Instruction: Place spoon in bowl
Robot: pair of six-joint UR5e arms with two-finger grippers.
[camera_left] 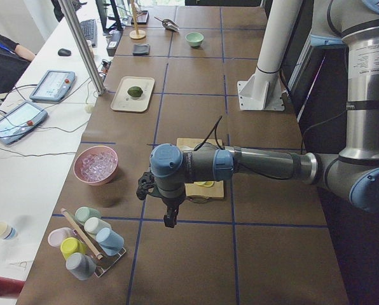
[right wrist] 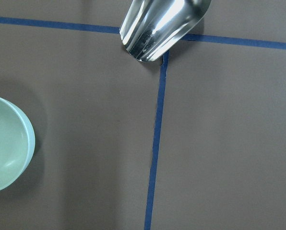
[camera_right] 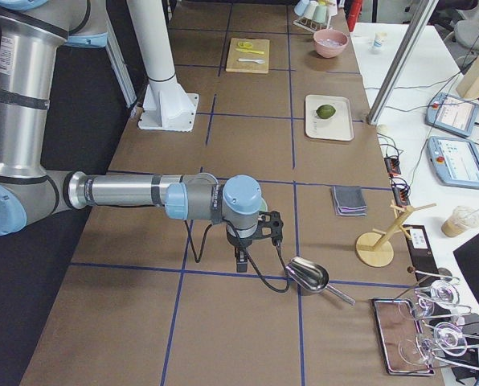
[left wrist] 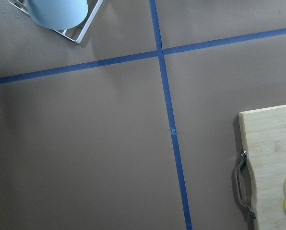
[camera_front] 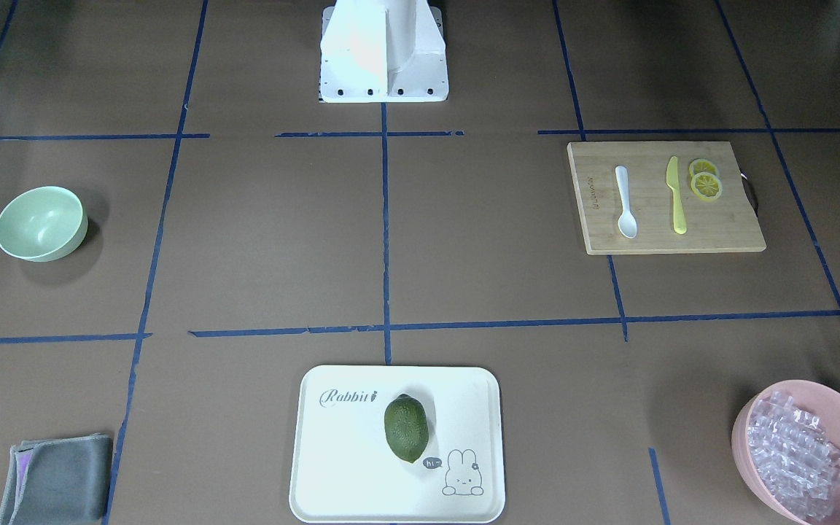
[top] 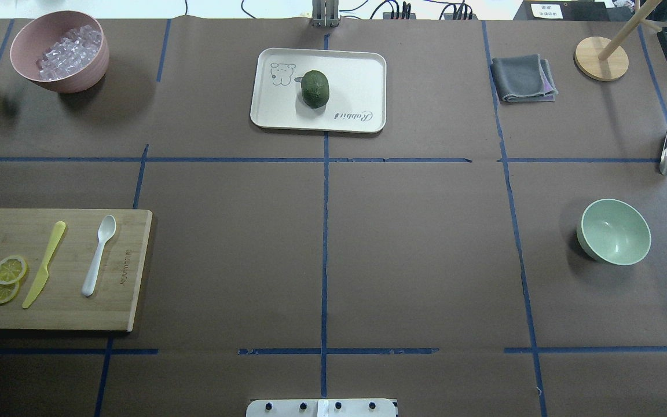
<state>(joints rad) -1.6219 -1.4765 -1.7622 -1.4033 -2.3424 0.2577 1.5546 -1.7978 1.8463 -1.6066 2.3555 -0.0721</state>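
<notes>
The spoon [top: 99, 255] lay flat on the wooden board [top: 131, 278] beside the yellow knife [top: 44, 264], far across the bench [top: 414, 260] from the empty bowl [top: 615, 231], ready to be picked up, while the left tool [camera_left: 169, 219] and right tool [camera_right: 239, 261] hung above the bench, open or closed I could not tell.

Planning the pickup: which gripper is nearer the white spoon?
Left. The left gripper hovers just off the cutting board bearing the spoon; the right gripper is across the table, near the bowl.
</notes>
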